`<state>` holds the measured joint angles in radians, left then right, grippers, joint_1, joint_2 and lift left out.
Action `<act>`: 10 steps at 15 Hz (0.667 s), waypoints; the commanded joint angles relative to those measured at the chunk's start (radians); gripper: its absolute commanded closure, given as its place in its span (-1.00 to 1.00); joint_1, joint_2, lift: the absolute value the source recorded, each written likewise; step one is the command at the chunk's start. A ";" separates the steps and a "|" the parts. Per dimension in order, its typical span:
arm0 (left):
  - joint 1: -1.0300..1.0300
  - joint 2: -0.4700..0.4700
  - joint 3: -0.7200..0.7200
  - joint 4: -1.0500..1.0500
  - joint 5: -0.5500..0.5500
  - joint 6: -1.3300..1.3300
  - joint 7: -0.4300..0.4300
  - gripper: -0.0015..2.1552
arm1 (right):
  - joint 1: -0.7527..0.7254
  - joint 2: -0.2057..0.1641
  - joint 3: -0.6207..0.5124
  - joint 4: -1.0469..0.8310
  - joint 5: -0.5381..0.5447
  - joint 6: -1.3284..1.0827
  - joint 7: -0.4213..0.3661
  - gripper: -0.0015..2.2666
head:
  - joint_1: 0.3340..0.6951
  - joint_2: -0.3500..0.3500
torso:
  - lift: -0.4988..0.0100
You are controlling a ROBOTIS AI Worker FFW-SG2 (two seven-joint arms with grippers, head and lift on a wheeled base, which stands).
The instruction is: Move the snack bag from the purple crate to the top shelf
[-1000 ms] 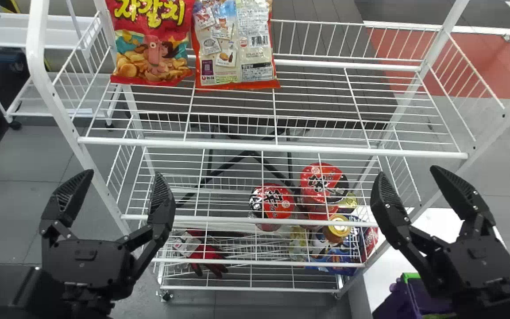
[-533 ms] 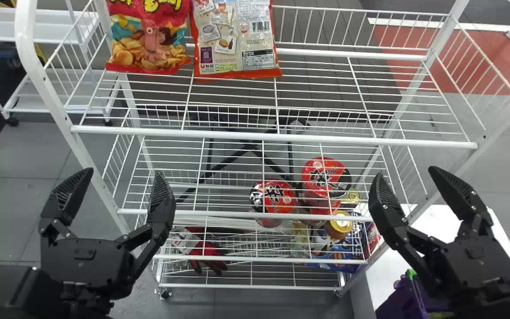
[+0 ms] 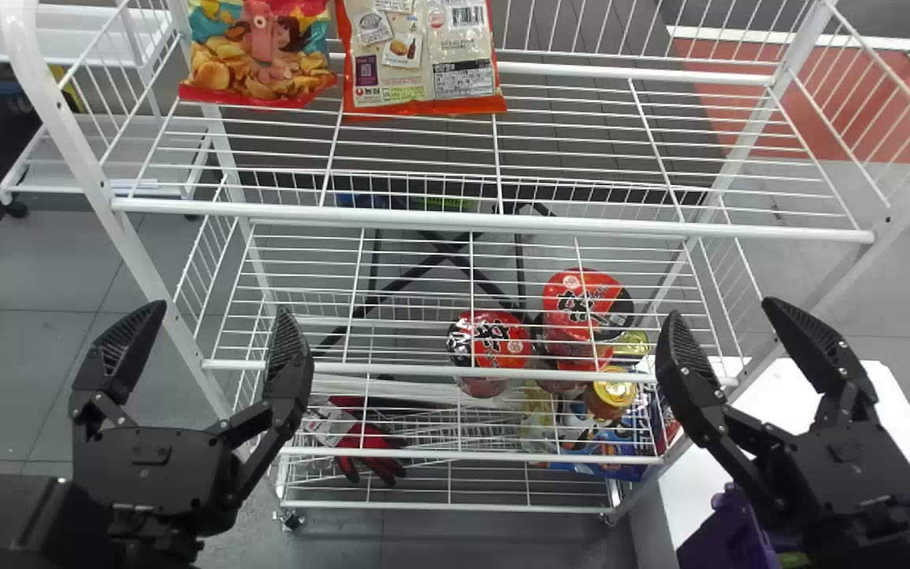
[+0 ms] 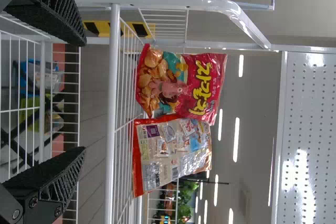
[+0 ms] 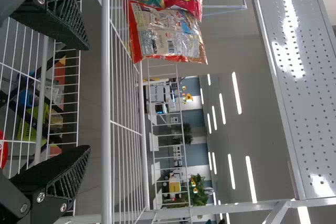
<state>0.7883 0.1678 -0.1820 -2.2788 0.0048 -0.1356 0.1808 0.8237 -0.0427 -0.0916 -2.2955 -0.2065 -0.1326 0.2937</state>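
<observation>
Left end effector [image 3: 220, 308] and right end effector [image 3: 722, 309] spread, empty; top shelf [image 3: 494, 221] now looms larger, likely positioning before pickup.

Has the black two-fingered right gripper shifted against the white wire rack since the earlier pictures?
Yes: in the head view, the right gripper now sits farther below the rack's upper white front rail.

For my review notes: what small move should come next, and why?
Probably lower the black two-fingered right gripper toward the green-edged purple plastic crate: its fingers stand open and empty, and the crate sits low at the robot's right.
</observation>
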 commanded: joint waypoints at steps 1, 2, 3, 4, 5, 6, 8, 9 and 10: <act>0.002 -0.001 -0.002 0.002 -0.002 0.000 0.000 -0.90 | 0.000 -0.002 0.000 0.005 -0.001 0.000 0.004 -0.86 | 1.00 -0.18 | 0.10; 0.002 -0.002 -0.004 0.002 -0.003 0.000 0.000 -0.90 | 0.000 -0.002 0.000 0.007 -0.001 0.000 0.005 -0.86 | 1.00 -0.18 | 0.08; 0.002 -0.002 -0.005 0.002 -0.003 0.000 0.000 -0.90 | 0.000 -0.002 0.000 0.007 -0.001 0.000 0.010 -0.86 | 1.00 -0.18 | 0.06; 0.003 -0.002 -0.005 0.002 -0.003 0.000 0.000 -0.90 | 0.000 -0.002 -0.002 0.007 -0.001 0.000 0.015 -0.86 | 1.00 -0.18 | 0.05; 0.005 -0.004 -0.008 0.002 -0.003 0.000 0.000 -0.90 | 0.002 -0.002 0.000 0.005 -0.001 0.000 0.016 -0.86 | 1.00 -0.18 | 0.03; 0.005 -0.004 -0.010 0.004 -0.003 0.000 0.000 -0.90 | 0.002 -0.003 0.000 0.005 -0.001 0.000 0.021 -0.86 | 1.00 -0.18 | 0.02; 0.005 -0.002 -0.010 0.005 -0.003 -0.003 0.002 -0.90 | 0.005 -0.002 -0.002 0.007 -0.002 0.000 0.024 -0.85 | 1.00 -0.18 | -0.02; 0.005 -0.002 -0.010 0.007 -0.003 -0.003 0.002 -0.90 | 0.005 -0.002 -0.004 0.011 -0.001 -0.003 0.025 -0.85 | 1.00 -0.18 | -0.03; 0.005 -0.002 -0.010 0.007 -0.003 -0.006 0.002 -0.90 | 0.006 -0.002 -0.005 0.016 -0.001 -0.006 0.025 -0.85 | 1.00 -0.18 | -0.05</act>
<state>0.7931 0.1648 -0.1918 -2.2724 0.0009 -0.1385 0.1824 0.8281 -0.0450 -0.0951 -2.2851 -0.2078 -0.1348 0.3190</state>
